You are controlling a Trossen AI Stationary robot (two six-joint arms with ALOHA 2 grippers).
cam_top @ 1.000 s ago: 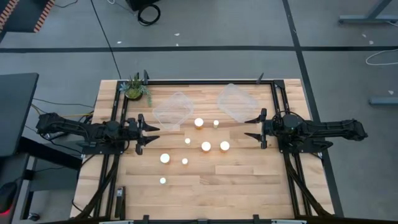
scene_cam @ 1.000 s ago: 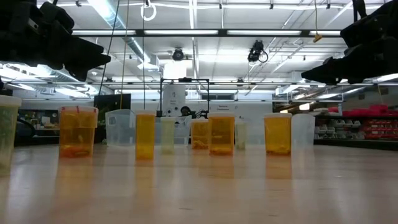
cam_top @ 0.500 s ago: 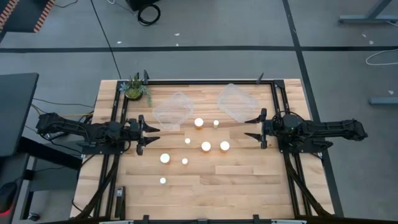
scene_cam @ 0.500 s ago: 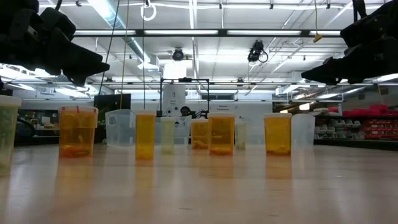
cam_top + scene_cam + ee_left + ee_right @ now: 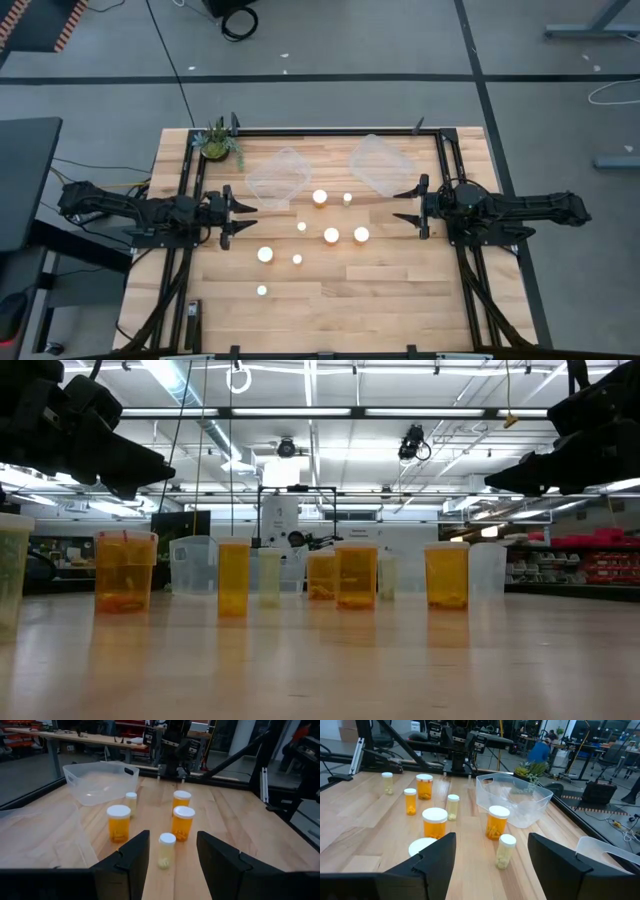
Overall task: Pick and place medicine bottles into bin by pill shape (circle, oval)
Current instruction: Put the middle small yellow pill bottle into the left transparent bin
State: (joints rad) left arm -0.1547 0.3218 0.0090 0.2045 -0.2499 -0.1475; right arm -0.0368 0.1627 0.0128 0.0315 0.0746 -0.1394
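Both my arms hover above the counter (image 5: 400, 290), one per side. My left end effector (image 5: 240, 216) sits at the left edge, fingers (image 5: 131, 857) spread apart, nothing between them. My right end effector (image 5: 408, 203) sits at the right edge, also released, empty.

The medicine bottles (image 5: 331, 236) stand upright w/ white caps, scattered mid-counter between the two end effectors, none touching each other. Wider orange ones and smaller pale ones are mixed. One small bottle (image 5: 262, 291) stands apart, nearer the front edge.

Two clear bins at the back: left bin (image 5: 276, 176) & right bin (image 5: 380, 164), both look empty. A small plant (image 5: 217, 141) sits at the back-left corner.
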